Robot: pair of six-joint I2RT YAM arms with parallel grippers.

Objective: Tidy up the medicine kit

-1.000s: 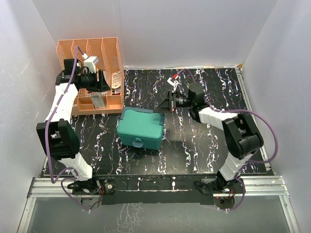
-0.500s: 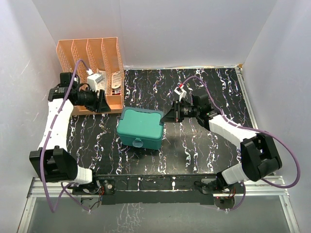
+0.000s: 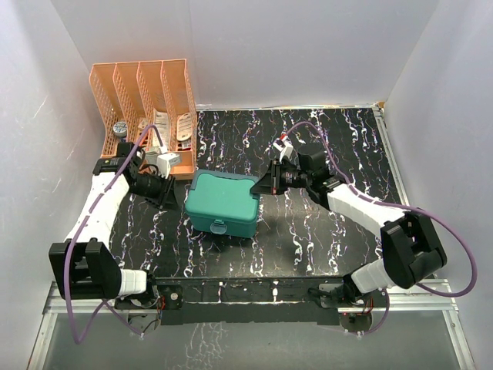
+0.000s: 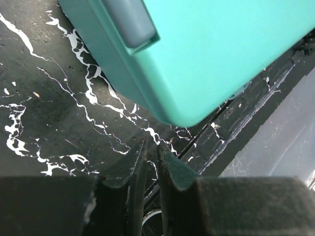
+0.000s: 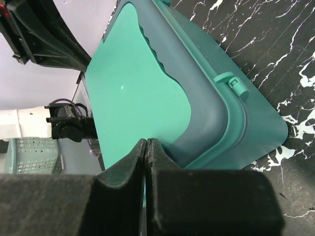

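- The medicine kit [image 3: 222,202] sits closed in the middle of the table [image 3: 339,146], its latch [image 3: 218,227] on the near side. It lies right of the orange rack [image 3: 146,85].
- The left gripper [image 4: 151,147] is well above the table, just beside the kit's left end. Its fingers are almost together with only a thin slit between them, and they hold nothing.
- The right gripper [image 5: 147,142] is at the kit's far right corner, with its fingers pressed together and empty.
- The kit looks like stiff, smooth plastic, so it is probably light and likely to slide on the table when pushed.
- The rounded corners give a poor hold. It seems better to brace one end and work the latch, or to pinch the lid's front lip.
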